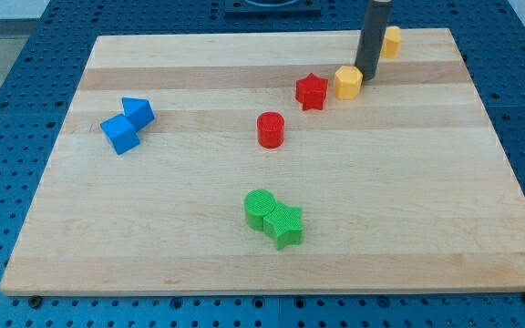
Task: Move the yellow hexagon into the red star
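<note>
Filling most of the view, a pale wooden board (272, 255) lies on a blue perforated table (7, 91). My dark rod comes down from the view's top, and my tip (366, 78) rests on the board just to the view's right of the yellow hexagon (347, 82), touching it or very nearly so; the arm carries no pincer, only this rod, so nothing is spread or pinching. The yellow hexagon sits just right of the red star (312, 91), with a thin gap between them, both in the upper middle of the board. Behind the rod, near the top edge, a second yellow block (391, 41) is partly hidden, so I cannot tell its shape. A red cylinder (270, 129) stands near the board's centre, below and left of the star. Toward the view's bottom, a green cylinder (260, 209) touches a green star (285, 225). At the view's left, two blue blocks touch: an upper blue block (138, 112) and a lower blue cube (119, 134).
</note>
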Robot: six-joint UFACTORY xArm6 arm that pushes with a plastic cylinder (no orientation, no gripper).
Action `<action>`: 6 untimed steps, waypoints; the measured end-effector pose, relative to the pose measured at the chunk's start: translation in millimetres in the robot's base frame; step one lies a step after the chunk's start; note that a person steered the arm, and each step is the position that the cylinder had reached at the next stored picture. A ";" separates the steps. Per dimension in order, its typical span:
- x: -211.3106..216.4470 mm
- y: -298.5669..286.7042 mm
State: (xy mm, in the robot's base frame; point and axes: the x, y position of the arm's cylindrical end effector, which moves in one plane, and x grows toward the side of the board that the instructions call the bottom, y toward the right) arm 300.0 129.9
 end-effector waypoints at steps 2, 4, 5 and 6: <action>10.4 -2.2; 24.9 -6.2; 25.5 -7.3; 25.0 -7.3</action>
